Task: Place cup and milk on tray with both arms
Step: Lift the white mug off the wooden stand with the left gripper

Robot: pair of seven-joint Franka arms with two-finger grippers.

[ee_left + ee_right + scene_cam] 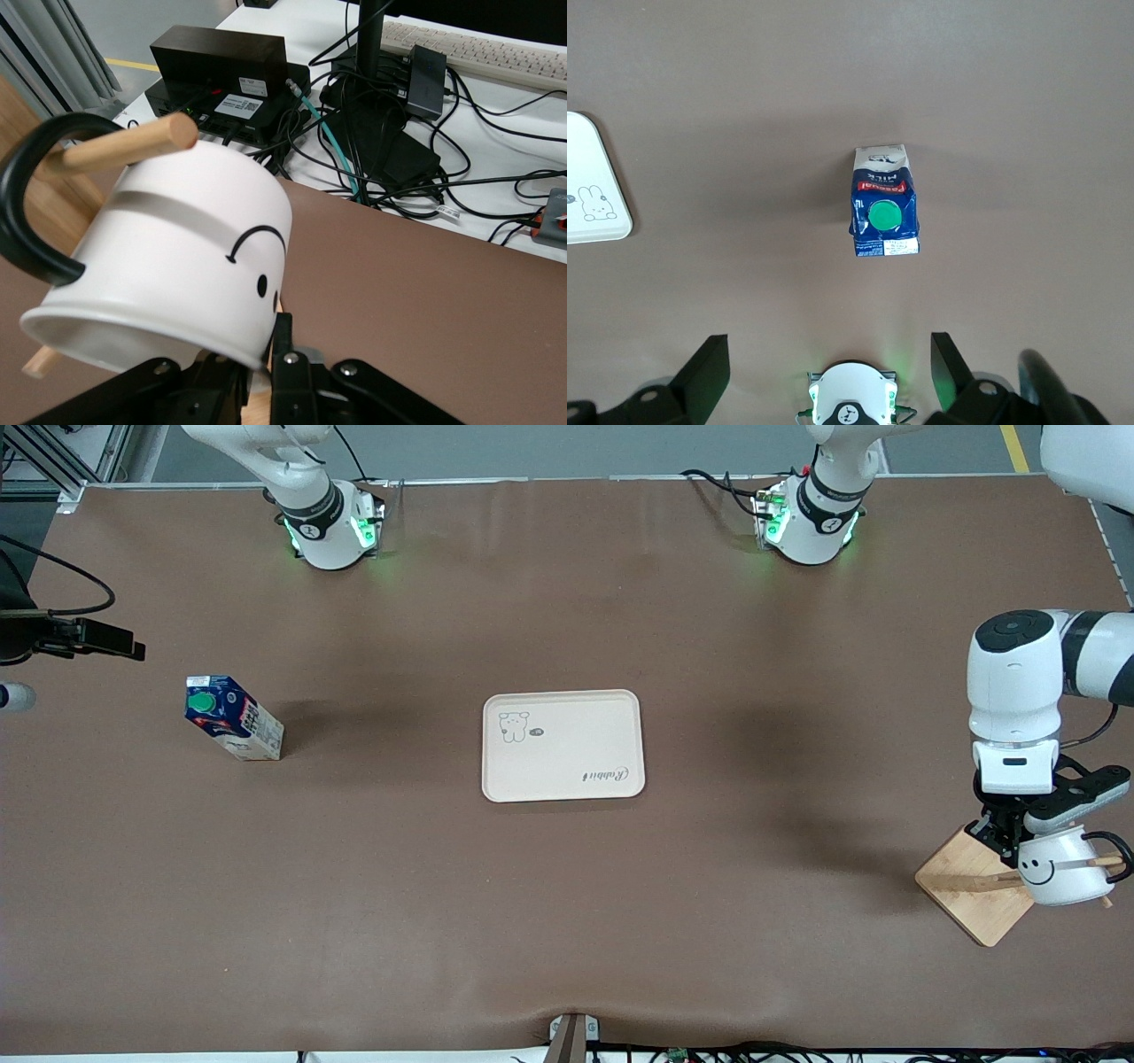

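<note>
The cup (1061, 865) hangs on a wooden stand (983, 886) at the left arm's end, its rim pinched by the left gripper (266, 376); the right gripper (830, 367), open wide, hovers above the upright milk (884, 213), well apart from the bare tray (562, 746).

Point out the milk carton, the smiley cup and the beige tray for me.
milk carton (232, 724), front view, on its blue side panel.
smiley cup (1056, 867), front view, on its white wall beside the smile.
beige tray (567, 744), front view, on its bare middle.

Milk (884, 215) upright on table (1010, 106); tray (592, 186) corner visible.
</note>
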